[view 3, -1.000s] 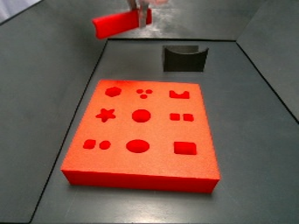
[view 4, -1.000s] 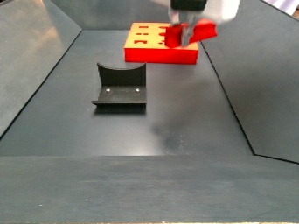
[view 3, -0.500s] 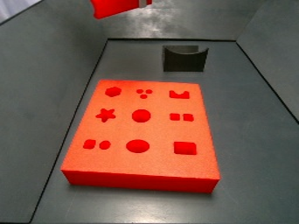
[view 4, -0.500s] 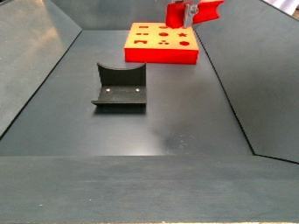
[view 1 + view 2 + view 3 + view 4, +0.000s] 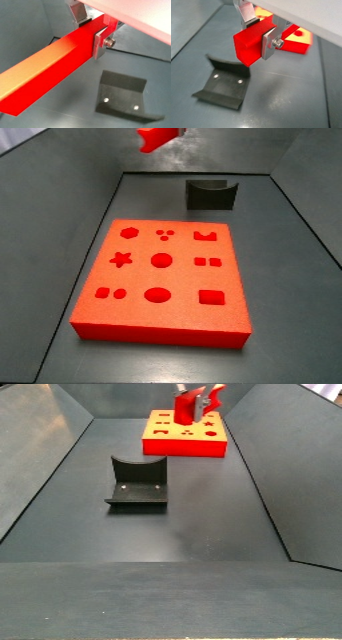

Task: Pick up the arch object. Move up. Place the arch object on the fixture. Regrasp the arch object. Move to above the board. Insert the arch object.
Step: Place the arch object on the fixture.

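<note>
The hand (image 5: 91, 31) is clamped on the long red bar (image 5: 50, 67), held high. Wrist views show the fingers (image 5: 268, 43); a side view shows the whole board (image 5: 163, 278).

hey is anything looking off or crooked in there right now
Nothing stands out. The claw is high above the floor, shut on the arch object, which sits squarely between its fingers. The fixture stands empty and upright, and the board lies flat on the floor, its cutouts empty.
</note>
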